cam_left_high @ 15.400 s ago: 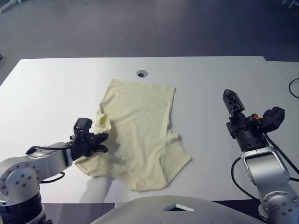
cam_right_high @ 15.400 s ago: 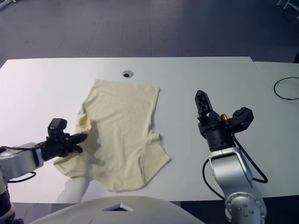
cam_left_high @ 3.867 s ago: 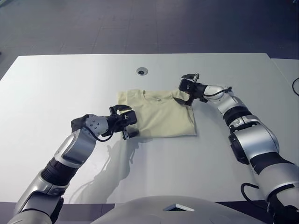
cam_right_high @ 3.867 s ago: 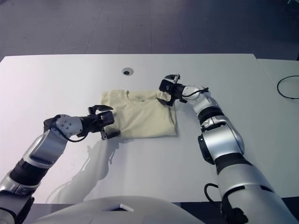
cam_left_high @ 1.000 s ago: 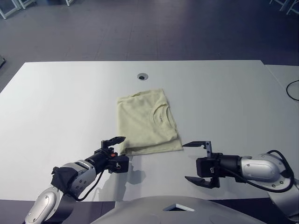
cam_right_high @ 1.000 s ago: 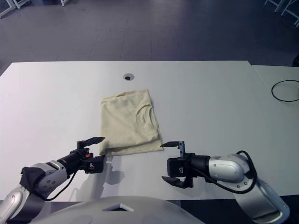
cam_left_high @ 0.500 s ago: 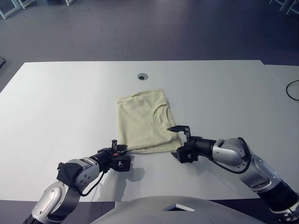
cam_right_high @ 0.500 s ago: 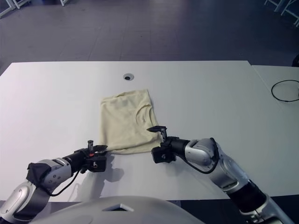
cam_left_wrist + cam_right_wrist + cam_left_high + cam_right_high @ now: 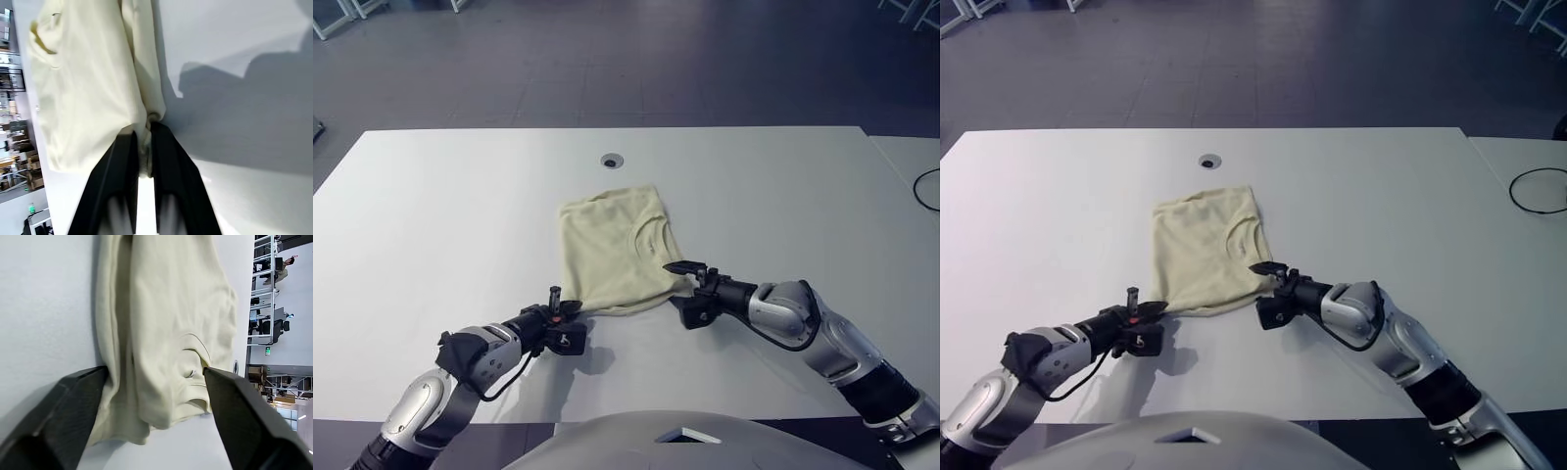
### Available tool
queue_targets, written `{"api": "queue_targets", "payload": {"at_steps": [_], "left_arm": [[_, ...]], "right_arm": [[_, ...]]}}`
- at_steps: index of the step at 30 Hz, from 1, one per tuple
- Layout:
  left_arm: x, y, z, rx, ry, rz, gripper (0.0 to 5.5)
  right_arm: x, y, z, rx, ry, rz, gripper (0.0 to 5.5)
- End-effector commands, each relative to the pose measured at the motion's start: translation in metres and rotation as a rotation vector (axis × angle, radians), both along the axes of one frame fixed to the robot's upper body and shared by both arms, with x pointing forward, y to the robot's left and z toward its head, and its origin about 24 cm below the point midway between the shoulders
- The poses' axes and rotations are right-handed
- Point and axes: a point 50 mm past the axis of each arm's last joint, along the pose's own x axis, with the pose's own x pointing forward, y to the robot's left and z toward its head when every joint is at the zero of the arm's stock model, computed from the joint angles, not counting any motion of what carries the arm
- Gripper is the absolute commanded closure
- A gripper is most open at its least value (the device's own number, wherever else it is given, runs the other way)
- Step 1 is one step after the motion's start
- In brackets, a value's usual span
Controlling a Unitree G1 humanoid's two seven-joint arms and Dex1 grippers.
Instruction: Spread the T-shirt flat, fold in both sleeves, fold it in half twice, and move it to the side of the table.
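White table (image 9: 431, 215), dark grey floor (image 9: 656, 59)

The left arm (image 9: 423, 411) is built of smooth silver-grey shell segments, rounded in section, with a black soft cover (image 9: 458, 354) over the wrist joint. A thin black cable (image 9: 499, 385) loops from the wrist housing. The left claw (image 9: 566, 305) has a black body with a small red-orange mark on top and two slim black fingers (image 9: 122, 186) — flat, tapering toward the tips. The right arm (image 9: 791, 309) uses the same silver-grey shells, with a black band (image 9: 879, 390) between segments and a black lead (image 9: 793, 343) running along the forearm. The right claw (image 9: 677, 286) is black — two broad, wedge-shaped prongs (image 9: 68, 416).
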Motion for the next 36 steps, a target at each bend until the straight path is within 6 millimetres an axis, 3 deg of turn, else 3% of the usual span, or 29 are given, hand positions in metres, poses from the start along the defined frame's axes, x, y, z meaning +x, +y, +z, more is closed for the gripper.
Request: {"api": "queue_targets", "payload": {"at_steps": [1,10,17,22,25,30,34,36], "left_arm": [[-0.032,0.028,-0.064,0.141,0.276,0.060,5.30],[-0.041,0.033,-0.088,0.158,0.293,0.017,5.30],[-0.049,0.044,-0.111,0.170,0.301,0.017,5.30],[-0.047,0.047,-0.107,0.132,0.335,-0.029,5.30],[-0.041,0.052,-0.078,0.109,0.390,-0.091,5.30],[-0.051,0.061,-0.026,0.098,0.615,-0.192,5.31],[-0.043,0.023,0.054,-0.044,0.709,-0.250,5.31],[-0.042,0.009,0.075,-0.105,0.757,-0.252,5.31]], "right_arm": [[-0.011,-0.021,-0.024,-0.132,0.112,-0.019,2.71],[0.020,-0.031,-0.019,-0.153,0.044,-0.082,4.15],[0.011,-0.031,-0.024,-0.149,0.079,-0.068,5.39],[0.011,-0.027,-0.008,-0.080,0.103,-0.065,5.47],[0.009,-0.029,0.015,-0.003,0.201,-0.078,5.47],[-0.014,-0.037,0.034,0.083,0.624,-0.085,5.47],[-0.031,-0.045,0.043,0.048,0.835,-0.058,5.47],[-0.035,-0.046,0.050,0.056,0.912,-0.048,5.47]]}}
